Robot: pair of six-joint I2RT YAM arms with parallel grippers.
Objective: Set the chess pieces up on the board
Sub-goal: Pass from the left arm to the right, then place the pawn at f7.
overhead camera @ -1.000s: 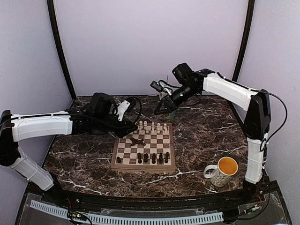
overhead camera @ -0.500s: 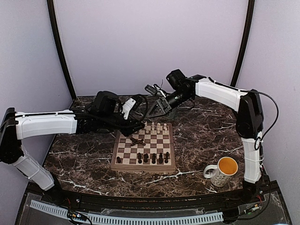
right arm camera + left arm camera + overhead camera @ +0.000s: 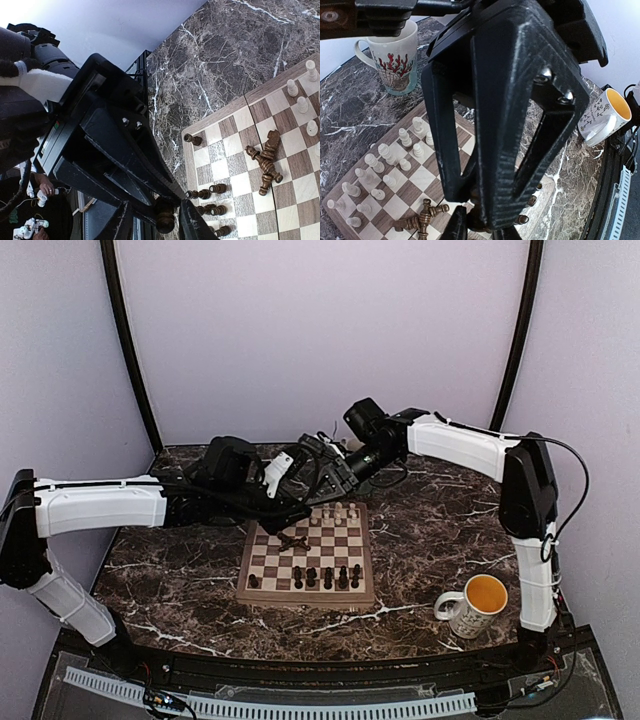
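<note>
The board (image 3: 258, 590) lies mid-table, cream chess pieces (image 3: 338, 510) on its far rows and dark ones (image 3: 327, 578) on its near rows. Three dark pieces (image 3: 292, 540) lie toppled in a heap near the middle. Both grippers meet above the board. My left gripper (image 3: 479, 227) is shut on a dark piece (image 3: 476, 215). My right gripper (image 3: 157, 222) stands open around the same dark piece (image 3: 165, 220), with a gap at one finger. In the top view the left gripper (image 3: 308, 502) and right gripper (image 3: 320, 488) touch tips and hide the piece.
A white mug with an orange inside (image 3: 475, 605) stands at the near right. A mug with a red coral print (image 3: 395, 60) stands behind the board's far edge. A lone dark pawn (image 3: 192, 139) stands on a corner square.
My right gripper has swung left from near the far mug to above the board. My left gripper has moved right and up to meet it.
</note>
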